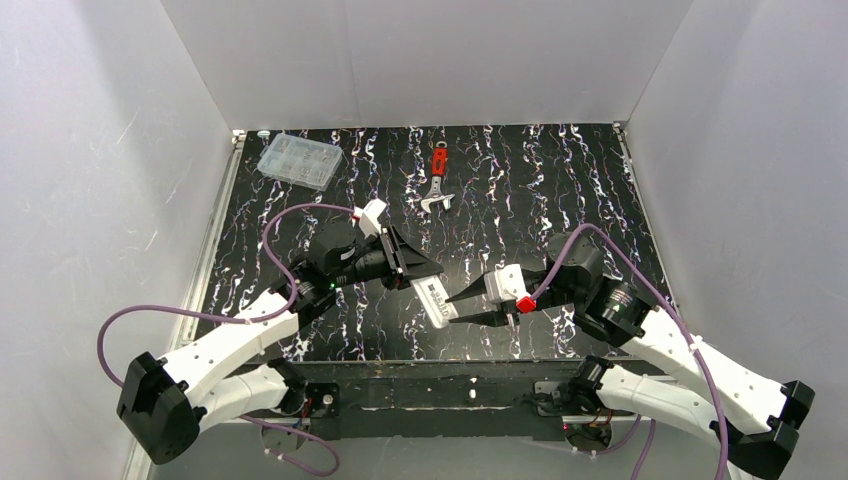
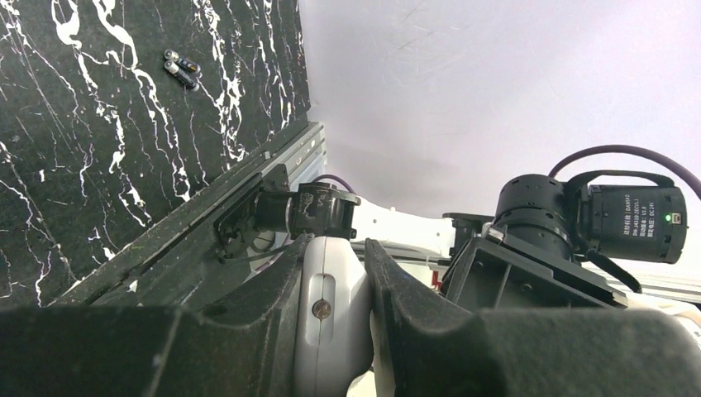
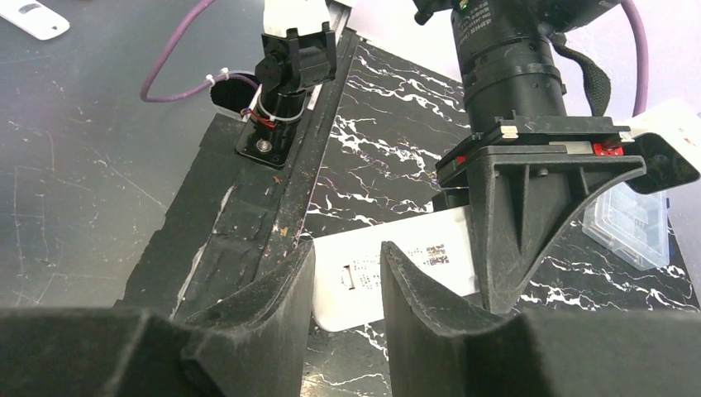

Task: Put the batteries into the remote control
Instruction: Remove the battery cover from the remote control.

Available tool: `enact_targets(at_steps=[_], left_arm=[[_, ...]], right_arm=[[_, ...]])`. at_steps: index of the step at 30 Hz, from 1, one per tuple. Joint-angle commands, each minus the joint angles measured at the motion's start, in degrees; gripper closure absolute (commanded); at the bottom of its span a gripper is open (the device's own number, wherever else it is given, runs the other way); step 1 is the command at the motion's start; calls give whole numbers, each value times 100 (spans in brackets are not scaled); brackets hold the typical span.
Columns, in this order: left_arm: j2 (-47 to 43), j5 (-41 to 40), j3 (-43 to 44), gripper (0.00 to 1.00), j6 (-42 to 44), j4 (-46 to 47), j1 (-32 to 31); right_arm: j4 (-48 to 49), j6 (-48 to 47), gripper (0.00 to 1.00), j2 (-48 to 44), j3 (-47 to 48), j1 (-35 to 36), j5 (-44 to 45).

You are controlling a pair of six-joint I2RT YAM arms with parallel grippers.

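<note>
White, smooth, slim rectangular remote control was clamped at one end in the left pincer, with the black, white-veined tabletop beneath it. Just beside its free end, the right pincer, tapered black jaws partly spread, held nothing.

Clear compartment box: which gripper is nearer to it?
Left. The left gripper, jaws shut on the remote control, is toward the arm bases and right of the compartment box; the right gripper is further right, past the remote.

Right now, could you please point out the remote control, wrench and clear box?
remote control (image 1: 438, 305): top view, its white casing.
wrench (image 1: 439, 162): top view, its red handle.
clear box (image 1: 298, 160): top view, its top.
</note>
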Motion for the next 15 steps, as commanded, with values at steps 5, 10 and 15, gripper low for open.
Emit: enact_targets(at_steps=[5,10,15], left_arm=[[-194,320,231,100,-58,227,29],[-235,366,258,100,-40,192,28],[-260,405,282,100,-42,197,32]], right_arm=[[36,-120,58,5,202,41,-64],[-112,-375,58,90,248,45,16],[-280,-576,58,235,373,38,21]])
